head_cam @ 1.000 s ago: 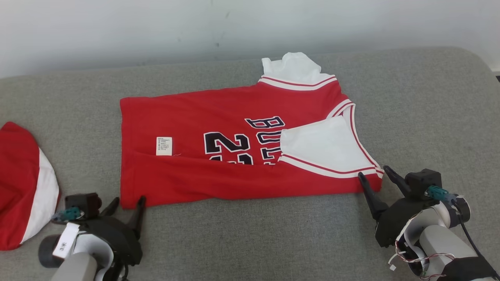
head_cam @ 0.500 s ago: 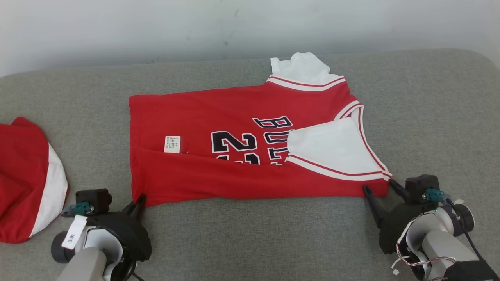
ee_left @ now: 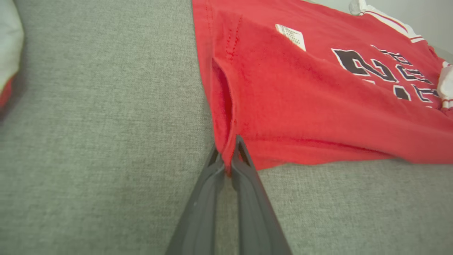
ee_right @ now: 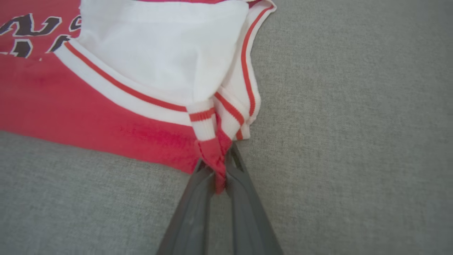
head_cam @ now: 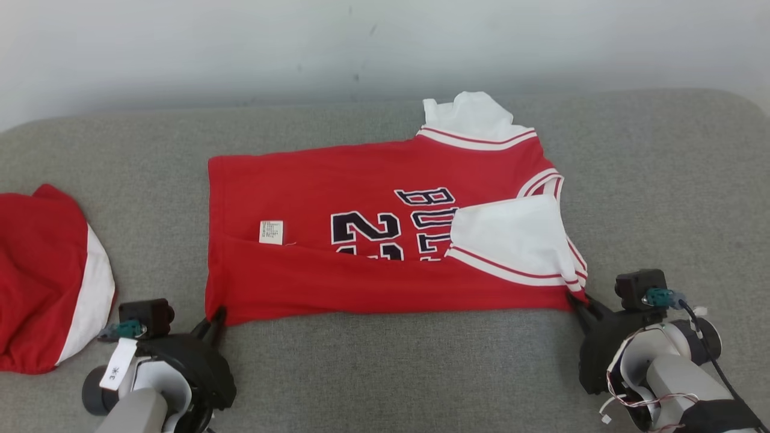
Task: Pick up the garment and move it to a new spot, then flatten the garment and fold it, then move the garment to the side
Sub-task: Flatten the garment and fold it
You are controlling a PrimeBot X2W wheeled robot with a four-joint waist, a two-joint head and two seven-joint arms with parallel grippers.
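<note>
Grey cushioned surface: the garment, a red jersey with white trim, lies flat across its middle. Near edge is folded over, hem end to the robot's left, white sleeve panels to its right. A second red-and-white cloth lies well apart, far left.

Near-left hem corner: pinched between the closed fingers of the left gripper.

Near-right corner, bunched below the striped sleeve: clamped by the right gripper.

White label sits on the red body.

I see a red garment with black, white-edged lettering and white sleeves striped red. The cushion is flecked grey; at nine o'clock lies another red-and-white cloth.
</note>
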